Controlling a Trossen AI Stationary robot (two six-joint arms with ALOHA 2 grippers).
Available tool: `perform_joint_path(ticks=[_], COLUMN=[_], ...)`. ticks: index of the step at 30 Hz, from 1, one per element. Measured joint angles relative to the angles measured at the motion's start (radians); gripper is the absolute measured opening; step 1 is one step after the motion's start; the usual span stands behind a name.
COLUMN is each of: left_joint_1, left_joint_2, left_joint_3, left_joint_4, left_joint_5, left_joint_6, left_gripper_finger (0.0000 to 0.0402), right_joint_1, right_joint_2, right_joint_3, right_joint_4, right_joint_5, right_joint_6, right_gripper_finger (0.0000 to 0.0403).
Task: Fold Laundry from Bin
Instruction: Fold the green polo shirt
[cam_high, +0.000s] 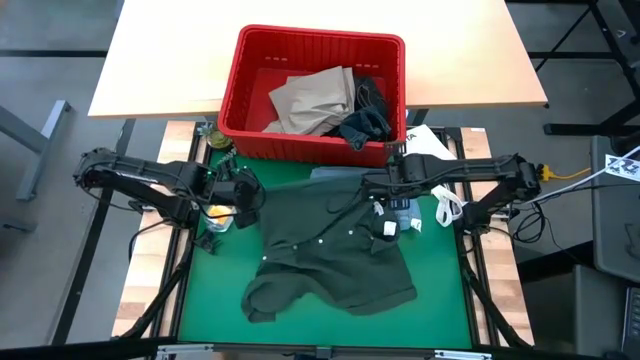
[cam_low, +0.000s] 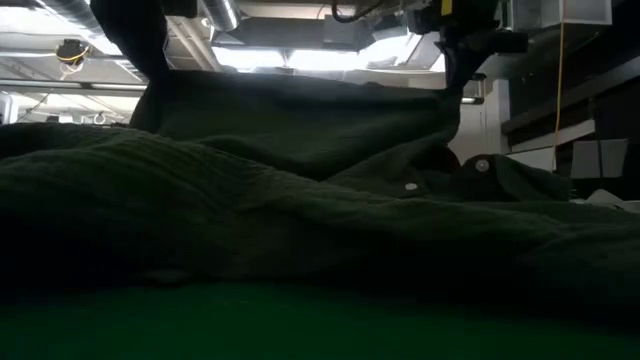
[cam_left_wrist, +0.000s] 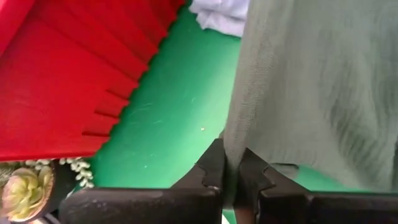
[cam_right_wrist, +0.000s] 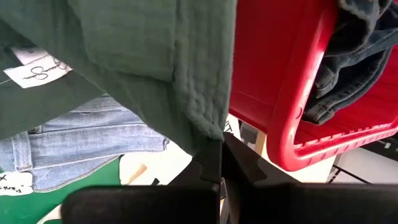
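the dark green shirt (cam_high: 335, 245) lies spread on the green table mat (cam_high: 215, 290), just in front of the red bin (cam_high: 312, 95). its far edge is lifted a little at two places, and the rest rests flat on the mat, with small white buttons along the middle.

the left gripper (cam_high: 248, 193) is at the left far corner of the shirt. in the left wrist view its two dark fingers (cam_left_wrist: 214, 165) are pressed together on a thin edge of the green cloth (cam_left_wrist: 311, 87), so it is clenched on the shirt. the red bin wall (cam_left_wrist: 68, 81) is just beside it, and a small green plant (cam_left_wrist: 22, 190) stands near.

the right gripper (cam_high: 372, 183) is at the right far part of the shirt, close to the front wall of the bin. in the right wrist view its fingers (cam_right_wrist: 211, 162) are closed tight on a fold of the same green cloth (cam_right_wrist: 155, 62), so it is grasping the shirt too. under the shirt a light blue denim garment (cam_right_wrist: 81, 146) lies on the mat.

inside the bin are tan khaki trousers (cam_high: 310, 100) and dark blue jeans (cam_high: 368, 115), which hang a bit over the rim (cam_right_wrist: 311, 134). a white flat packet (cam_high: 425, 142) lies to the right of the bin.

in the low view the dark cloth (cam_low: 300, 200) fills almost everything, held up at the top.
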Motion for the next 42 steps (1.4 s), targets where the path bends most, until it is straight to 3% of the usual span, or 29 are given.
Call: perform_joint_path(ticks=[13, 20, 25, 28, 33, 35, 42], left_joint_1=[0.076, 0.084, 0.050, -0.010, -0.180, -0.263, -0.530], left_joint_2=[0.006, 0.006, 0.006, 0.006, 0.006, 0.006, 0.024], left_joint_3=[0.000, 0.000, 0.000, 0.000, -0.019, -0.041, -0.155], left_joint_4=[-0.009, -0.003, 0.041, 0.070, 0.157, 0.213, 0.482], left_joint_5=[-0.023, 0.042, 0.257, 0.378, 0.431, 0.429, 0.378], left_joint_6=[0.001, 0.001, -0.024, -0.111, -0.257, -0.316, -0.496], left_gripper_finger=[0.0105, 0.0143, 0.0139, 0.0129, 0.0111, 0.0104, 0.0092], right_joint_1=[-0.005, -0.005, -0.005, -0.004, -0.001, 0.022, 0.200], right_joint_2=[0.003, 0.003, 0.003, 0.003, 0.003, 0.003, 0.003], right_joint_3=[-0.001, -0.001, -0.001, -0.001, -0.001, -0.001, -0.001], right_joint_4=[0.009, 0.009, -0.004, -0.011, -0.010, -0.006, 0.071], right_joint_5=[0.038, 0.042, 0.071, -0.020, -0.394, -0.489, -0.507], right_joint_6=[0.005, 0.005, 0.005, 0.027, 0.094, 0.156, 0.200], right_gripper_finger=[0.0008, 0.0095, 0.0160, 0.0179, 0.0181, 0.0179, 0.0178])
